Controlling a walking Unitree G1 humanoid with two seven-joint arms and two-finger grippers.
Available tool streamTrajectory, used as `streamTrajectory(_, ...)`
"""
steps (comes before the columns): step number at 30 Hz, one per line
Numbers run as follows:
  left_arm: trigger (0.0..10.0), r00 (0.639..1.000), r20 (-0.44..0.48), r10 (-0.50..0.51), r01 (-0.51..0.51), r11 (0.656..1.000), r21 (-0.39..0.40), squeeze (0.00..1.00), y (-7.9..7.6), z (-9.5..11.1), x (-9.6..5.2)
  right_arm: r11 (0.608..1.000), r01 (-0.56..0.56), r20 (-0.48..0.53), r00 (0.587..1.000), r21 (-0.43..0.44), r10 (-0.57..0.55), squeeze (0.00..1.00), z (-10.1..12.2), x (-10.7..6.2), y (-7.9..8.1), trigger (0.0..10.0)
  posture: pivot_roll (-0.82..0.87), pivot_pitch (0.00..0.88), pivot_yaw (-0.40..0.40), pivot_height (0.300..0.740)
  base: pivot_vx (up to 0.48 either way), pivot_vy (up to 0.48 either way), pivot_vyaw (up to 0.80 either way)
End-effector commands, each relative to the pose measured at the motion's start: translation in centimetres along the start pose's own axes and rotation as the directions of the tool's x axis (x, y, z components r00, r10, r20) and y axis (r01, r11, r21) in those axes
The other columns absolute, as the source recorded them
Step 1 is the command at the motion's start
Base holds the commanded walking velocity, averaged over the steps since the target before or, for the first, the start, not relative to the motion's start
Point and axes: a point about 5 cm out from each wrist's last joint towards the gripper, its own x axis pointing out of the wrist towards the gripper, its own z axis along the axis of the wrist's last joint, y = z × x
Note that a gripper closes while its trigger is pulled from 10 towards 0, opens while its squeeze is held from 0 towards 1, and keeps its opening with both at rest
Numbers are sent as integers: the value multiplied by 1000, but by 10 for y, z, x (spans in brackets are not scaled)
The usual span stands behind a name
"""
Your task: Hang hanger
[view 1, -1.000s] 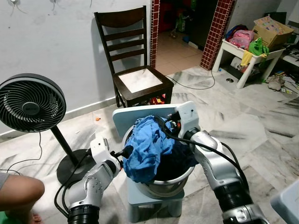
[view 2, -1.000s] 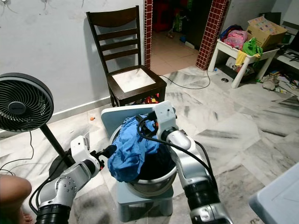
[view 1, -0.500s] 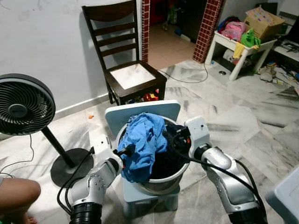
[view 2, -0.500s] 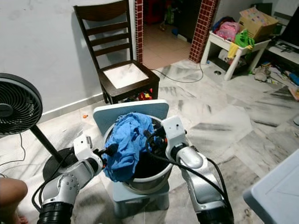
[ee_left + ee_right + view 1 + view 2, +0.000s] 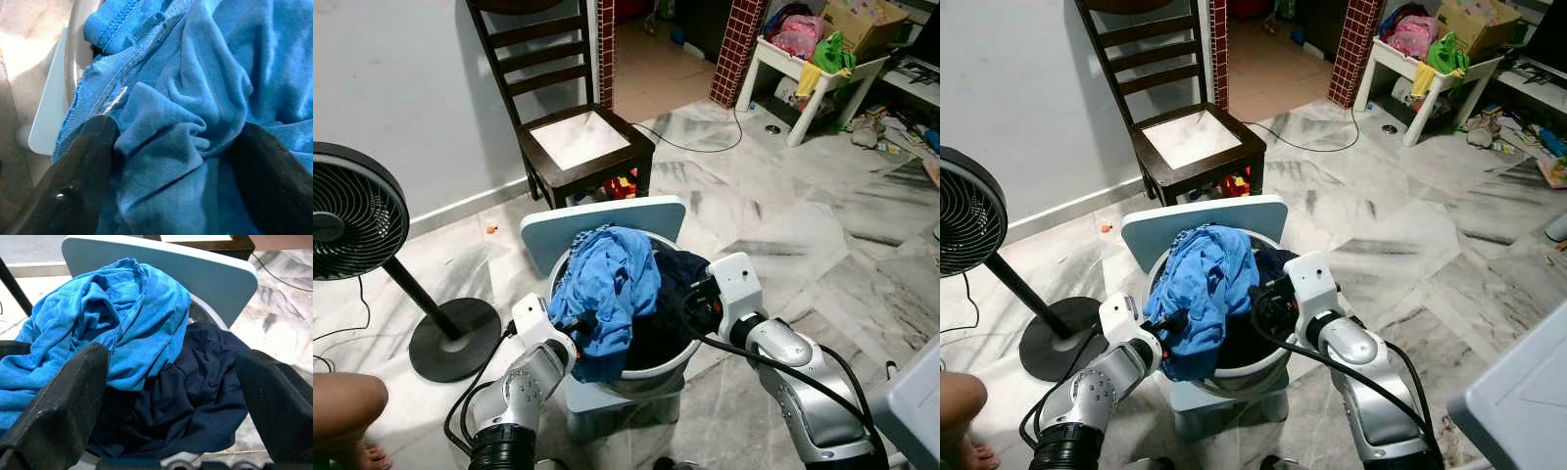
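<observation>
– Fingers (image 5: 83,166) of the left gripper (image 5: 176,134)?
– Spread apart, pressed into a crumpled bright blue cotton garment (image 5: 607,284), a fold of it bunched between them. Not clamped on it.

– And the right gripper (image 5: 171,357)?
– Fingers (image 5: 68,401) wide apart too, holding nothing, poised just above a dark navy garment (image 5: 671,294) on the right side of the pile.

– Where is the pile?
– Heaped in a round silver metal basin (image 5: 651,370), the blue garment spilling over the left rim, the navy one lying beside and partly under it. Basin resting on the seat of a small pale blue plastic chair (image 5: 607,220), with its rounded backrest rising just behind.

– And the hanger?
– Cannot tell; only cloth to be made out in the basin.

– Anything nearer?
– At the lower left, a person's bare knee (image 5: 342,401) on the grey-veined marble floor (image 5: 783,215).

– Farther off?
– On the left, a black round pedestal fan (image 5: 352,211). Behind the basin, against the pale wall, a dark wooden ladder-back chair (image 5: 578,147) with a light seat. Beyond that, a red tiled pillar (image 5: 736,44) by a doorway, and at far right a low white table (image 5: 803,73) piled with coloured clothes and a cardboard box (image 5: 862,20).
</observation>
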Motion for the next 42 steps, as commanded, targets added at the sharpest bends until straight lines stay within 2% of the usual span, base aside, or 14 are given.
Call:
streamTrajectory(1, 0, 995, -100, -5, -3, 997, -81, 0, -4, -42, -1, 1000, -6, 16, 1000, -9, 6, 0, 6, -1, 2, 10000, -25, 218, -20, 740, 0, 0, 0)
streamTrajectory(17, 0, 999, -30, 29, -29, 999, -13, 0, 3, -22, -2, 1000, -7, 30, 1000, -2, 7, 0, 10, 8, 6, 10000, -4, 190, -9, 740, 0, 0, 0)
streamTrajectory(21, 0, 999, -16, 43, -43, 999, 24, 0, 2, -20, -1, 1000, -9, 31, 999, -1, 9, 0, 10, 8, 5, 10000, 2, 185, -8, 740, 0, 0, 0)
streamTrajectory(25, 0, 1000, 1, 30, -30, 997, 65, 0, -1, -17, -3, 1000, -11, 31, 999, -2, 11, 0, 9, 8, 5, 10000, 2, 183, -10, 740, 0, 0, 0)
streamTrajectory(29, 0, 998, 43, 35, -42, 983, 176, 0, 1, -7, -8, 1000, -11, 37, 999, -1, 11, 0, 11, 10, 6, 10000, 5, 178, -10, 740, 0, 0, 0)
streamTrajectory(32, 0, 997, 60, 42, -54, 977, 205, 0, 3, -2, -9, 1000, -10, 37, 999, -1, 10, 0, 11, 10, 5, 10000, 10, 177, -11, 740, 0, 0, 0)
streamTrajectory(36, 0, 996, 71, 53, -66, 978, 200, 0, 9, 4, -11, 1000, -16, 39, 999, 0, 16, 0, 10, 11, 8, 10000, 11, 176, -13, 740, 0, 0, 0)
streamTrajectory(42, 0, 996, 69, 60, -73, 978, 196, 0, 10, 0, -11, 1000, -12, 43, 999, -2, 13, 0, 12, 13, 6, 10000, 6, 174, -12, 740, 0, 0, 0)
